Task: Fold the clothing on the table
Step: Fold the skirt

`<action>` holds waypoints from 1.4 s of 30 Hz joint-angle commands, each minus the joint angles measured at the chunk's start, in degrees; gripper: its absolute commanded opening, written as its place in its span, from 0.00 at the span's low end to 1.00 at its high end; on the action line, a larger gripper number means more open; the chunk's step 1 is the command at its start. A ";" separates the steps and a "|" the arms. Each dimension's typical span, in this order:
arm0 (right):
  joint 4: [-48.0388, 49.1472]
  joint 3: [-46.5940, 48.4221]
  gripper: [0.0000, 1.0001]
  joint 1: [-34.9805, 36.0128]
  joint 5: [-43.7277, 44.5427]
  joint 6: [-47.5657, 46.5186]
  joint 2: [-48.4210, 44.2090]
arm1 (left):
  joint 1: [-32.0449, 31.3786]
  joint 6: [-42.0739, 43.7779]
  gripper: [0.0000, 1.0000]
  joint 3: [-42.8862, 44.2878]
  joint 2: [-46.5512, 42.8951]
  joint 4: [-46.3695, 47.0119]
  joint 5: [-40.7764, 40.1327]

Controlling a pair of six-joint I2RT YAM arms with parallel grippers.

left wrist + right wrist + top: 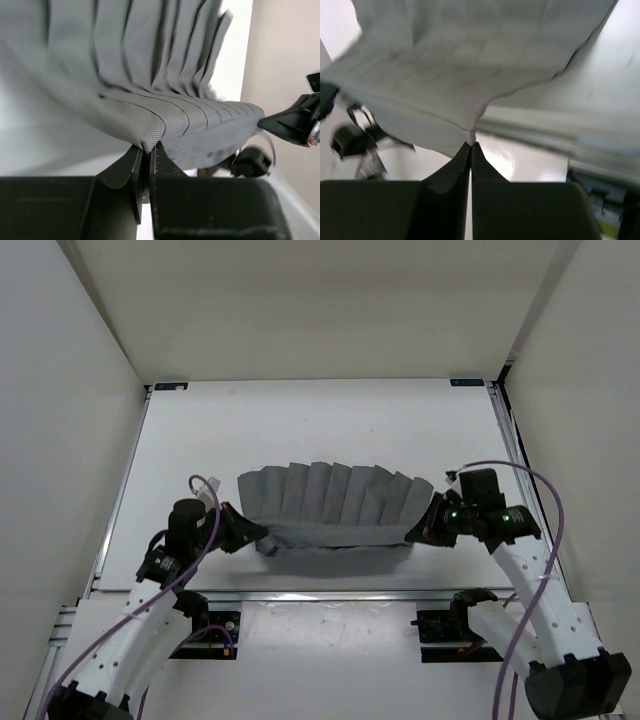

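Evidently mid-fold: the left gripper (262,536) and right gripper (428,530) each pinch tight on a near corner of the clothing (335,505), its near edge raised above the table (300,420). I'd say no fold is laid down yet.

The clothing (335,505) is mid grey, its vertical pleats showing as darker stripes. Close up in the left wrist view, the weave has a fine diagonal twill. The desk (300,420) is plain white, edged by silver rails (330,595), with black tabs (170,386) at the far corners. The left pincer (262,537) and right pincer (425,530) are black. The arms (535,585) are white with black joints, the cables (208,540) purple, and a green light (452,510) glows at the right wrist.
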 commanded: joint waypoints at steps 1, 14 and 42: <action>7.86 3.36 0.00 -7.10 -1.19 -8.33 5.39 | 0.34 4.44 0.00 7.73 7.98 8.23 -7.01; 28.44 9.24 0.00 -6.41 0.90 -9.84 29.47 | -0.11 6.73 0.00 16.36 36.21 24.13 -14.94; 38.13 13.57 0.35 0.00 17.27 -16.34 31.86 | 2.28 4.16 0.32 31.68 55.65 41.38 -19.42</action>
